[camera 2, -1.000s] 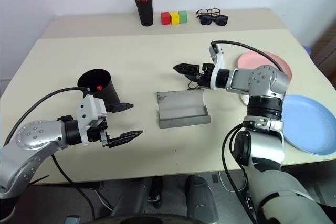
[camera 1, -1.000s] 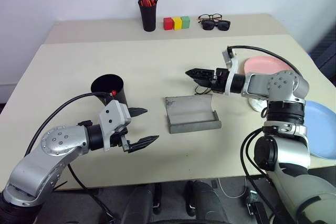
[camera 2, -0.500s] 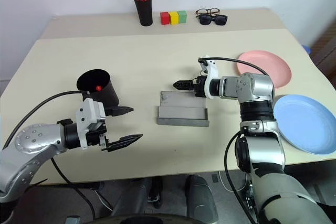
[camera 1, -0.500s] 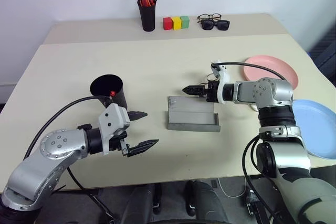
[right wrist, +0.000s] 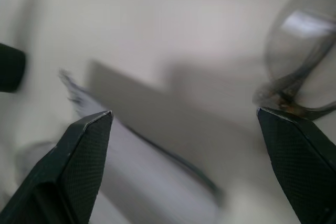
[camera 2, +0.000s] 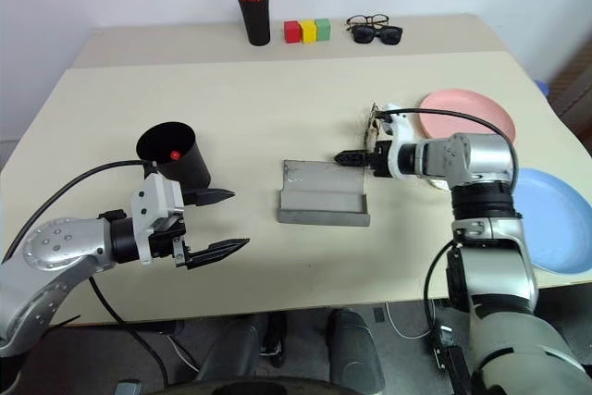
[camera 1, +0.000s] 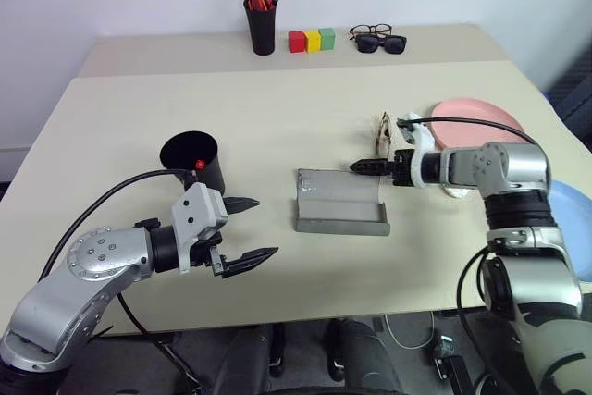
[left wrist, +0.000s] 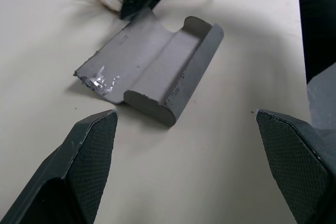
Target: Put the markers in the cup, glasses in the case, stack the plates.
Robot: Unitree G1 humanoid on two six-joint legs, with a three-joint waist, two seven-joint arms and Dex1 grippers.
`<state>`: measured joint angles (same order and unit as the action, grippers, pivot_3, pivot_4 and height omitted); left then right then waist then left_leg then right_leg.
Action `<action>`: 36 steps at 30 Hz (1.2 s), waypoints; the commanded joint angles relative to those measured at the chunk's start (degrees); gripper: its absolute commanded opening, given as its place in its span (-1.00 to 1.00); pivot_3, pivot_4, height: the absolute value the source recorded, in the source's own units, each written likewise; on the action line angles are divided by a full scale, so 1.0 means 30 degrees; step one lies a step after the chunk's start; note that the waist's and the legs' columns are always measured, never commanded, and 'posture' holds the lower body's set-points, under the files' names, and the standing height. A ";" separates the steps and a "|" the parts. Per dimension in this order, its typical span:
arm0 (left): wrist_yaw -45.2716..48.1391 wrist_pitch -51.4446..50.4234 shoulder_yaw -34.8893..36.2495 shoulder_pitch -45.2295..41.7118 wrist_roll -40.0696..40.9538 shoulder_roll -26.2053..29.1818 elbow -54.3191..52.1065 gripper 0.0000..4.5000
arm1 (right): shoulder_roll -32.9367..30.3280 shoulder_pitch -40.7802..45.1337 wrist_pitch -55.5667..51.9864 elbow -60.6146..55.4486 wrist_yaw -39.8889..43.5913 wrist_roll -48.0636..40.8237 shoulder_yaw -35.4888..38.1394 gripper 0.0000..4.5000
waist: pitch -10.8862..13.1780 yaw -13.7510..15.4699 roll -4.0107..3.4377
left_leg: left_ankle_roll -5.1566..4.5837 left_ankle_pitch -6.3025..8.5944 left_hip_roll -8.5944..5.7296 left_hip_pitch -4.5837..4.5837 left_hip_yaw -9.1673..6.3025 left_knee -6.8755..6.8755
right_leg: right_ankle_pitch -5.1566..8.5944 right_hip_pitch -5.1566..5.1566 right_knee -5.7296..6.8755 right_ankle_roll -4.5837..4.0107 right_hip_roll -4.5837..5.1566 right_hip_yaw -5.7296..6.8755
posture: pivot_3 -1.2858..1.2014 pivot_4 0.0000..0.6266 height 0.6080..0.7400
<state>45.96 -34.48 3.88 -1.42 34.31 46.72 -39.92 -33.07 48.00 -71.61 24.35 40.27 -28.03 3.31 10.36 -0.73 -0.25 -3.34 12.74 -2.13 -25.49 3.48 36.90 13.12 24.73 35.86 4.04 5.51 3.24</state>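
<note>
Beige tabletop (camera 1: 277,108) runs from your near edge to a white wall, and nearest you the left gripper (camera 1: 244,230) hangs just over it with its fingers spread wide and nothing between them, parked, I judge, so it stays out of the right arm's way. Just beyond it and a little to its left stands the cup (camera 1: 192,160), a red-capped marker (camera 1: 200,165) already showing inside its rim, so that part looks done. Off to the left gripper's right lies the case (camera 1: 339,201), open with its lining up, ready to receive. Your right gripper (camera 1: 363,166) hovers at the case's far right corner, fingers wide apart and empty in its wrist view, pointed low toward the glasses (camera 1: 383,132) just beyond its tips; they sit on the table beside the case, not in it, one lens close by a fingertip, which reads as lining up for a pick. Behind the right arm lies the pink plate (camera 1: 481,117), and the blue plate (camera 1: 573,228) sits apart at the table's edge, unstacked and cut off by the frame. The arm and cable cover part of the pink plate and a whitish thing beside it that you cannot identify. Whether the glasses' arms are folded is too small to tell.
</note>
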 commanded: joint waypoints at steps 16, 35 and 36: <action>0.0516 0.0764 -0.0727 -0.0993 -0.0509 -0.0395 0.0575 0.92 | -0.1084 -0.1838 0.1376 -0.4692 -0.0323 -0.0635 0.2641 0.99 | 0.0001 0.0024 0.0000 | -0.0007 0.0004 0.0000 -0.0014 -0.0001 -0.0010 | -0.0001 -0.0001 -0.0036 0.0002 0.0000 0.0001 | 0.03 -0.52 1.00; 0.0325 0.0202 -0.0668 -0.1312 -0.0295 -0.0316 0.0276 0.92 | 0.1132 -0.1423 1.4224 0.0155 -0.2702 0.5029 0.0206 0.99 | 0.0002 -0.0019 0.0000 | -0.0010 -0.0003 0.0001 -0.0007 0.0004 -0.0006 | -0.0003 -0.0022 -0.0066 0.0005 -0.0019 0.0007 | 0.03 -0.52 1.00; 0.0232 0.0081 -0.0548 -0.1224 -0.0211 -0.0298 0.0140 0.92 | 0.1270 -0.1292 1.4509 0.0509 -0.2676 0.5170 0.0131 0.99 | 0.0002 -0.0019 0.0000 | -0.0011 -0.0003 0.0001 -0.0008 0.0004 -0.0007 | -0.0003 -0.0022 -0.0065 0.0005 -0.0020 0.0008 | 0.03 -0.52 1.00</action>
<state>47.09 -34.00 0.87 -5.22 33.11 45.29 -37.38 -29.47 41.94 -30.48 25.57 32.32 -13.25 3.38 10.37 -0.79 -0.25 -3.38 12.72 -2.12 -25.51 3.49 36.88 13.11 24.67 35.66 4.05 5.44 3.27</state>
